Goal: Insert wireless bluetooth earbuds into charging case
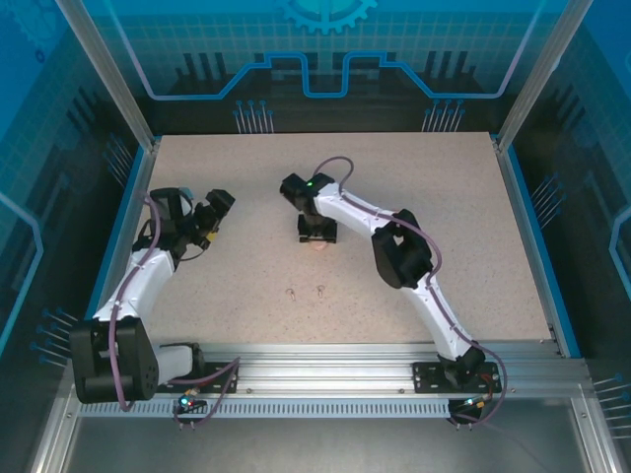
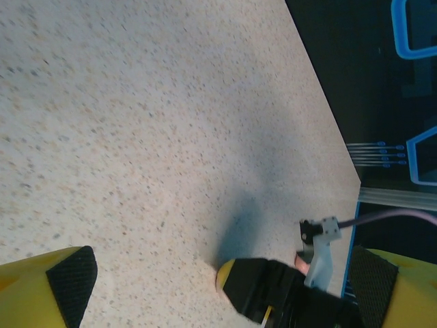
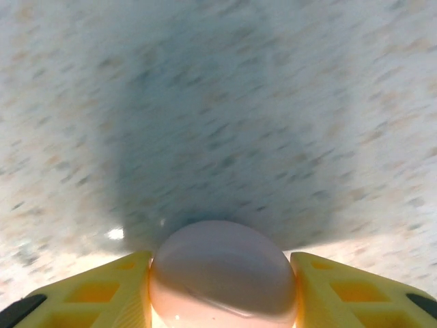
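Two pale earbuds (image 1: 293, 293) on speckled tabletop (image 1: 227, 168); blue walls (image 1: 325, 69).

We are finding the case (image 3: 222, 270) sitting near the middle of the table (image 1: 444, 197), between the fingers of the right gripper (image 1: 317, 235) (one pressing on each side). Nearer the arm bases, apart from it, the left earbud (image 1: 292, 294) and the right earbud (image 1: 321, 290) are lying side by side. The left gripper (image 1: 219, 204) is hanging well off to the left.
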Robot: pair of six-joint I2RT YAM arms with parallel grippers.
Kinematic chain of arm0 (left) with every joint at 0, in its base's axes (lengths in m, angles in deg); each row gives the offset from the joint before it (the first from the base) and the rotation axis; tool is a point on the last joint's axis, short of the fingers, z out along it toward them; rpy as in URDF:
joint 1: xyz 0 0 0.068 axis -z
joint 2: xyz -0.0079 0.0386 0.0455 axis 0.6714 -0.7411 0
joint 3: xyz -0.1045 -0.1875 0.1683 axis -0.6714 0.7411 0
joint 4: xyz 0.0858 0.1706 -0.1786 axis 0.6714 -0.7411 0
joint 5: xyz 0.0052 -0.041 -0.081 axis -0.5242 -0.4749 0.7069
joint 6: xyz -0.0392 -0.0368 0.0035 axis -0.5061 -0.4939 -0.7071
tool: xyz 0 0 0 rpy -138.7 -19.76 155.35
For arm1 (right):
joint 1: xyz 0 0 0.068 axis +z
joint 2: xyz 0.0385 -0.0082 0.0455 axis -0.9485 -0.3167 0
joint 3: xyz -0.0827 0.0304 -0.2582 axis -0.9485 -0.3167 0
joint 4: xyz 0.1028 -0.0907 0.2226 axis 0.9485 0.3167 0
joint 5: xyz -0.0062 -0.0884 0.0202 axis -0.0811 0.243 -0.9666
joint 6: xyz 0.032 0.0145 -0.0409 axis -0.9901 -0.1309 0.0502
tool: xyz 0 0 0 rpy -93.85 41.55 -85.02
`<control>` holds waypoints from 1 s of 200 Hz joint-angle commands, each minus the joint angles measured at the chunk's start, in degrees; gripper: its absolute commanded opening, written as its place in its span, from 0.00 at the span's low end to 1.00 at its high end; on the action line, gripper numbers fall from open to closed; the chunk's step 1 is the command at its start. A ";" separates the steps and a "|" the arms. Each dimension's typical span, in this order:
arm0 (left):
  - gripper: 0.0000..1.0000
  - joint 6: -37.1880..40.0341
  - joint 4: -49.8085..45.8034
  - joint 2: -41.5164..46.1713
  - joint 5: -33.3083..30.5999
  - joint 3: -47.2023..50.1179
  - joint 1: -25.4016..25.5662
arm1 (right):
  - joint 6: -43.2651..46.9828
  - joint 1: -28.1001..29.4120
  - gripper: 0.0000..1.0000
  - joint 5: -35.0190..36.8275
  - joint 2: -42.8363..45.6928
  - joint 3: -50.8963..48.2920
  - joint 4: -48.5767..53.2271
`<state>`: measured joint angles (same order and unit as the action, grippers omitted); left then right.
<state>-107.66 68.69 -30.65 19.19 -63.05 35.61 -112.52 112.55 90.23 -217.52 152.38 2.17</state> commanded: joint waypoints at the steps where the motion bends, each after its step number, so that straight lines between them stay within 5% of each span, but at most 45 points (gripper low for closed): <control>1: 0.99 -1.63 2.25 -1.16 1.27 0.90 2.41 | 6.39 -2.07 0.50 -1.39 2.45 -3.01 -0.42; 92: 0.99 -4.64 6.40 -2.81 -3.13 2.23 10.22 | 5.20 -4.42 0.69 -2.47 2.85 -6.78 0.02; 200: 0.99 -5.69 9.14 -1.98 -4.46 5.62 13.53 | 1.62 -5.09 0.63 -1.55 1.27 -5.54 -0.04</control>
<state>-112.54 75.64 -32.99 15.65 -58.66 48.05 -109.19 108.22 88.06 -215.16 146.44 -0.09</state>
